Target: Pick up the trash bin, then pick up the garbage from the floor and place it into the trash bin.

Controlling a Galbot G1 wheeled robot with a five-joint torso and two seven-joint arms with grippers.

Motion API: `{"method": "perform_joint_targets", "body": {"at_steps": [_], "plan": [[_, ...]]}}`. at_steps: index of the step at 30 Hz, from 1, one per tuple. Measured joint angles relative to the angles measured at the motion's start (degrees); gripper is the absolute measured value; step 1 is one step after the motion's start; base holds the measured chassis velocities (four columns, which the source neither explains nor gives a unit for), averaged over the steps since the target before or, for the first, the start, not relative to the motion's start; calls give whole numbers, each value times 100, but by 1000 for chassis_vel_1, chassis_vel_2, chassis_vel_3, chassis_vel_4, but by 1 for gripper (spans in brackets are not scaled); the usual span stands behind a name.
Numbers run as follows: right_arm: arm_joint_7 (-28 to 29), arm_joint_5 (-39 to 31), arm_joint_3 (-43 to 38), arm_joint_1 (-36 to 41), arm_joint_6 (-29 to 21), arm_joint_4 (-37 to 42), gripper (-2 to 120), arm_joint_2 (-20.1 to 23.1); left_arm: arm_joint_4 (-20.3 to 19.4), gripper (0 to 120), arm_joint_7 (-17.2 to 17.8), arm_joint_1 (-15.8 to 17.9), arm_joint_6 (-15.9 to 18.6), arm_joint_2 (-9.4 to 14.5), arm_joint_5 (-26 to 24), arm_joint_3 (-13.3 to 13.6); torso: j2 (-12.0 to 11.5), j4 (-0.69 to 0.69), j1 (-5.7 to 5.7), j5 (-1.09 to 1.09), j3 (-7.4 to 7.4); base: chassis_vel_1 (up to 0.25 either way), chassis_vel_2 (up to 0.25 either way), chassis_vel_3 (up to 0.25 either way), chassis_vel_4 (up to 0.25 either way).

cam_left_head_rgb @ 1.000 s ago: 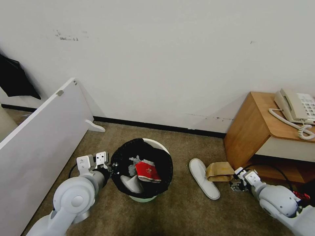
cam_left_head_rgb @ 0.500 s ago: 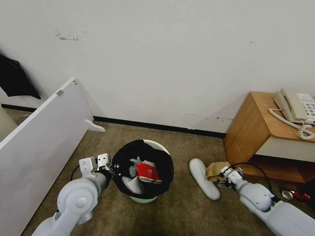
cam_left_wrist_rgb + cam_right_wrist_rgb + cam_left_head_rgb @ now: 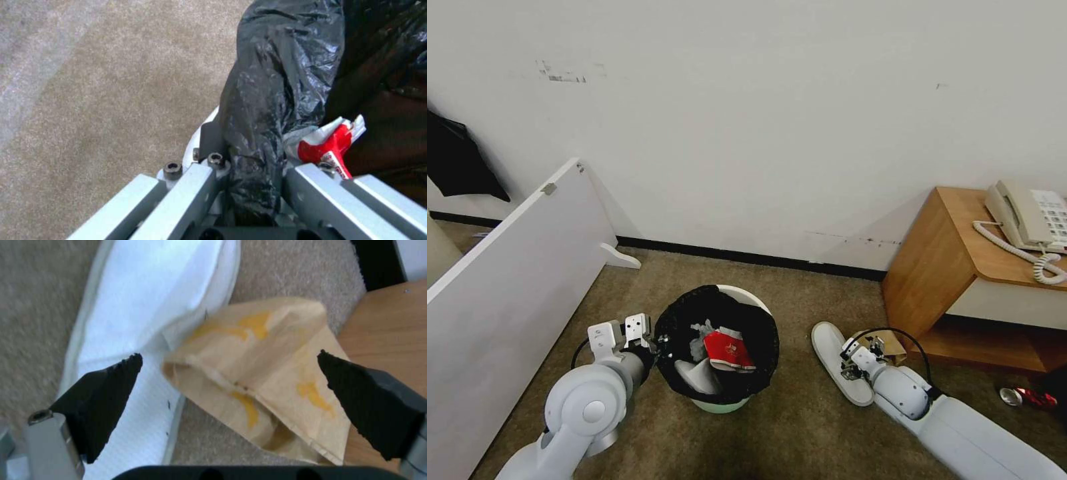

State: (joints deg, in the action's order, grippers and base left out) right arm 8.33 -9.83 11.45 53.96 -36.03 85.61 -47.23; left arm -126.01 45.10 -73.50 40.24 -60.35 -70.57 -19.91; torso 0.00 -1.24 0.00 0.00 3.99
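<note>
The trash bin [image 3: 752, 300], white with a black bag over its rim, stands on the carpet holding a red cup [image 3: 728, 349], a white slipper [image 3: 692, 373] and tissues. My left gripper [image 3: 655, 343] is shut on the bin's left rim; in the left wrist view my left gripper [image 3: 253, 166] clamps the bag-covered edge [image 3: 276, 83]. My right gripper [image 3: 864, 349] hangs low over the garbage right of the bin. It is open [image 3: 229, 358], its fingers straddling a brown paper bag [image 3: 267, 380] that overlaps a white slipper [image 3: 146, 306]. A red can [image 3: 1032, 398] lies far right.
A wooden nightstand [image 3: 954, 273] with a telephone [image 3: 1030, 217] stands right, close behind the paper bag. A white board [image 3: 507, 287] leans along the left. The wall's dark baseboard [image 3: 747, 257] runs behind the bin. Bare carpet lies in front.
My right arm has swung left and lowered over the slipper and paper bag, now covering most of the bag in the head view. The left gripper and bin stay put.
</note>
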Motion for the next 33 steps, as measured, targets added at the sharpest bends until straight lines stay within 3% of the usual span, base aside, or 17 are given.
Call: {"method": "perform_joint_targets", "body": {"at_steps": [19,33], "plan": [[6,555,-493,286,126,-229,100,-179,106,1,-25,31,-4,-39,60,54,0,0,0,1,-1,0,0,0,0],[-32,922,-370,6,322,-796,100,-502,166,1,-54,0,-15,-93,111,29,0,1,0,0,0,0,0,0,0]]}}
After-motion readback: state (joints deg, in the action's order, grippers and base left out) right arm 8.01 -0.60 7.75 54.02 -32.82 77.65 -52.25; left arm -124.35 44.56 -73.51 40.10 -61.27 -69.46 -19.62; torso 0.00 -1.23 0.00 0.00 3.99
